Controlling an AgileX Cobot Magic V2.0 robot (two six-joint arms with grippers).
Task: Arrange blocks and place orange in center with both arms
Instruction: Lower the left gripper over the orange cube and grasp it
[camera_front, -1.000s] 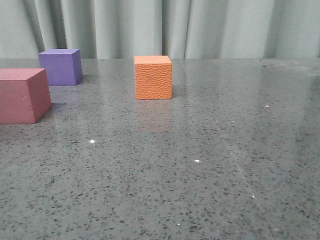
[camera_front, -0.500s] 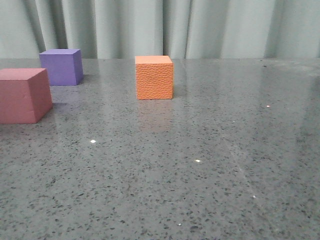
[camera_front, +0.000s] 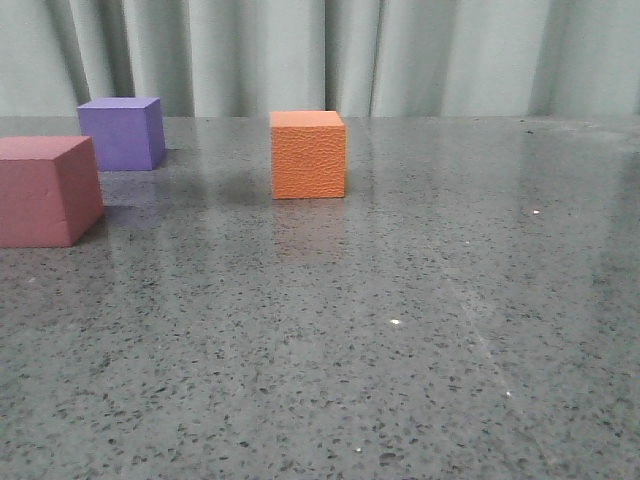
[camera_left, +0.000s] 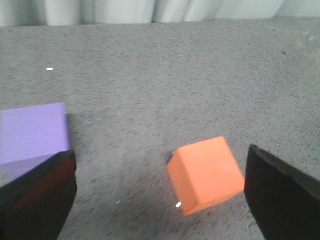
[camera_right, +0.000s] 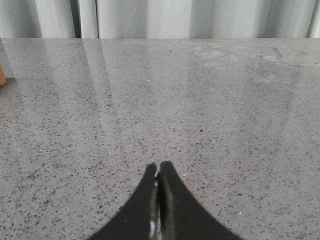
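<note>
The orange cube (camera_front: 308, 155) stands upright on the grey speckled tabletop (camera_front: 400, 330), near the middle of the front view and toward the far edge, in front of a pale curtain (camera_front: 450, 55). The purple cube (camera_front: 122, 133) sits well to its left, also near the far edge. The larger pink-red cube (camera_front: 47, 190) rests nearer the camera at the left border, just in front of the purple cube and apart from it.

Left hand (camera_left: 160, 192): fully spread, with one dark finger at each side of the wrist view. The orange cube (camera_left: 206, 174) lies beyond and well below the fingers, untouched. The purple cube (camera_left: 33, 134) appears behind one finger.

Right hand (camera_right: 159, 192): fingertips pressed together, holding nothing, above bare tabletop. A sliver of orange is visible at the frame edge.
</note>
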